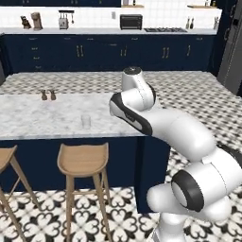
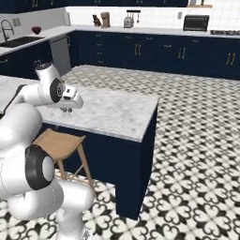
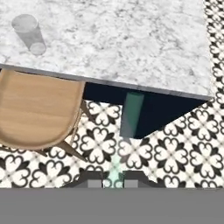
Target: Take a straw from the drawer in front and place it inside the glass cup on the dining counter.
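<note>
The gripper (image 3: 113,183) is closed on the thin, translucent green straw (image 3: 131,114), which juts straight out past the edge of the long white-grey marbled surface (image 3: 131,39). The small clear glass cup (image 3: 29,34) stands on that surface, well apart to one side, above a rounded wooden stool (image 3: 37,109)
</note>
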Tool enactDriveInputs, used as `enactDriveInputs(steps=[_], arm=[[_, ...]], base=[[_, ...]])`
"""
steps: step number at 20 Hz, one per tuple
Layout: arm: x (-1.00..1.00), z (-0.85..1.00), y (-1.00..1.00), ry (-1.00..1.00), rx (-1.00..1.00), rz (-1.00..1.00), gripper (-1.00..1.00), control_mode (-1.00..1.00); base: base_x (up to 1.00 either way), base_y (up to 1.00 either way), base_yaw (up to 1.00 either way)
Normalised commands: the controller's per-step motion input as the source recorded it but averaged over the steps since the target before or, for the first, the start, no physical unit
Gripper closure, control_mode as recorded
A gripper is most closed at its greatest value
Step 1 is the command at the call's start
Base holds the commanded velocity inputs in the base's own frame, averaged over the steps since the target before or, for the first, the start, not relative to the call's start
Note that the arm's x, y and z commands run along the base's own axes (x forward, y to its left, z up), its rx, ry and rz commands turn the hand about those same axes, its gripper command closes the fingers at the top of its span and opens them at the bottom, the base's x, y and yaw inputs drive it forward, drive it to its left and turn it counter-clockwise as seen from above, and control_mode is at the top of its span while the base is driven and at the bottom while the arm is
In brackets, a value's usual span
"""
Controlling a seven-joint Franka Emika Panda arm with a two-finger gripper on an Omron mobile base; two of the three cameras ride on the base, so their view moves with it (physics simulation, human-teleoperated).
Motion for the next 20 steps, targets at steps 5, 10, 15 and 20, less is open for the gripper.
enactDriveInputs(steps=[5, 10, 15, 20], arm=[[0.0, 0.0, 0.0, 0.0, 0.0, 0.0, 1.0, 1.0], [0.0, 0.0, 0.0, 0.0, 0.0, 0.0, 1.0, 1.0], [0.0, 0.0, 0.0, 0.0, 0.0, 0.0, 1.0, 1.0], [0.09, 0.0, 0.0, 0.0, 0.01, 0.0, 1.0, -1.0]], base=[[0.01, 1.0, -0.36], [0.33, 0.86, -0.23], [0.93, 0.25, -0.09], [0.73, 0.07, -0.03]])
